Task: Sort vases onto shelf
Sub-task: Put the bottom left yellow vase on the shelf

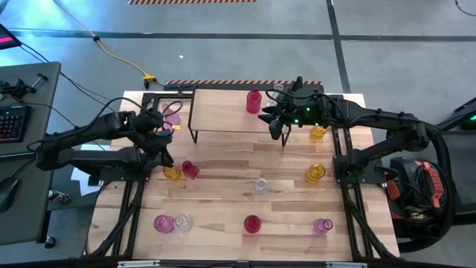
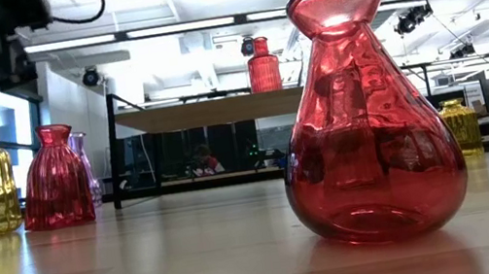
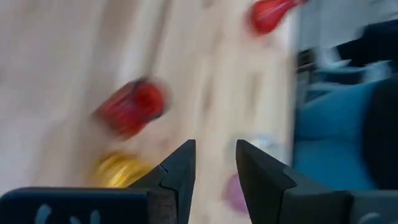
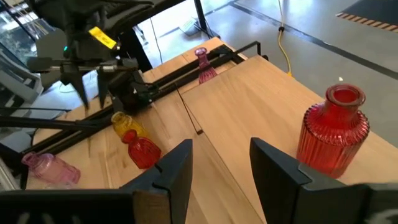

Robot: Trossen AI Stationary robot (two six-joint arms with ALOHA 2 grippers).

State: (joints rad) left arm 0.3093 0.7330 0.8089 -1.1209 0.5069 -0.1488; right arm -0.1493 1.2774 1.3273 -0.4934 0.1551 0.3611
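One red ribbed vase (image 1: 253,100) stands upright on the light wooden top of the shelf (image 1: 223,112), near its right end; a clear vase stands to the right of it. The right gripper (image 1: 277,128) hangs just beside that end, jaws spread and holding nothing. The left gripper (image 1: 165,158) hovers over the table's left side above a yellow vase (image 1: 172,173) and a red vase (image 1: 190,170), jaws parted and gripping nothing. More vases dot the pale wooden tabletop (image 1: 223,193): a smooth red one (image 1: 253,223) at the front, pink (image 1: 163,222), clear (image 1: 260,185) and amber (image 1: 315,173) ones around it. Beyond lies grey concrete floor with a yellow cable (image 1: 119,56); a desk with a keyboard (image 1: 13,123) stands left.
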